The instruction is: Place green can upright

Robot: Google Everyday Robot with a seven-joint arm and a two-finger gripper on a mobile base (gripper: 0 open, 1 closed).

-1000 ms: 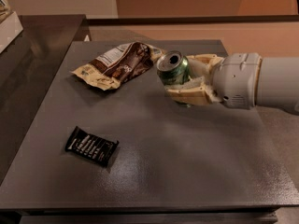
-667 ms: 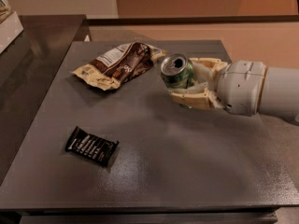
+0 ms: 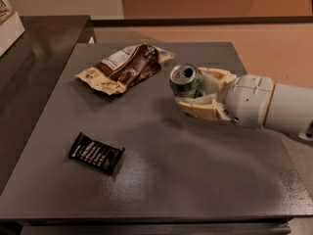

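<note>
On the left of the grey table (image 3: 195,190) lies a flat black packet (image 3: 95,153). Behind it is a crumpled snack bag (image 3: 124,67), contents hidden. Moving right, the green can (image 3: 187,84) is clamped between the closed cream fingers (image 3: 198,106) of the gripper (image 3: 193,88), which reaches in from the right. Over the last second the can has dipped slightly and its silver top has turned upward, so it looks nearly upright. Its mouth is dark, and any contents cannot be told.
</note>
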